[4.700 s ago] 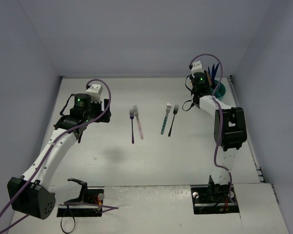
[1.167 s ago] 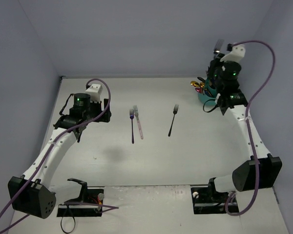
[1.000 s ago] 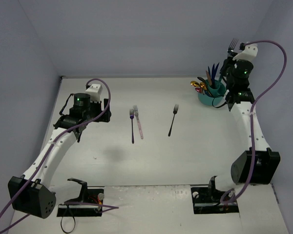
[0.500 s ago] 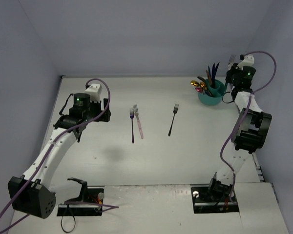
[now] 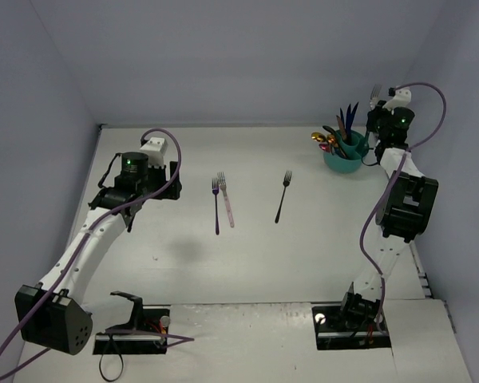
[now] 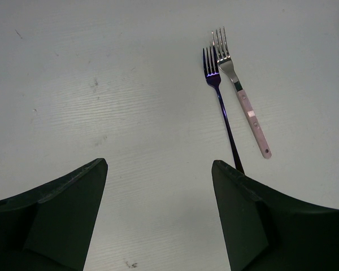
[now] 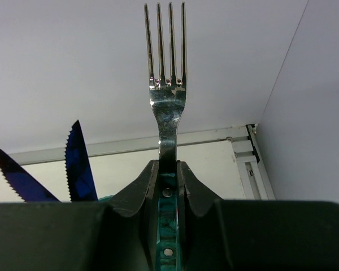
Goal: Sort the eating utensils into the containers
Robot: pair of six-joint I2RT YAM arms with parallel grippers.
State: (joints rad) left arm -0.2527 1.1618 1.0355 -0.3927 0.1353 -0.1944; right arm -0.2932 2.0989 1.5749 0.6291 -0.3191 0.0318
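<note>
My right gripper (image 7: 168, 169) is shut on a teal-handled silver fork (image 7: 166, 96), tines up, held beside the teal caddy (image 5: 343, 158) at the back right; in the top view the fork (image 5: 376, 92) stands just right of it. The caddy holds dark blue knives (image 7: 79, 164), a gold spoon (image 5: 319, 138) and other utensils. On the table lie a dark blue fork (image 6: 221, 110), a pink-handled fork (image 6: 243, 101) and a black fork (image 5: 282, 195). My left gripper (image 6: 158, 166) is open and empty above the table, near the dark blue fork's handle end.
The side wall (image 7: 316, 113) is close on the right of my right gripper, and a white rail (image 7: 246, 155) runs along the table's right edge. The back wall stands just behind the caddy.
My right gripper picked the teal-handled fork off the table, carried it up and right past the caddy, and now holds it lower, next to the caddy. The left arm stayed still.
</note>
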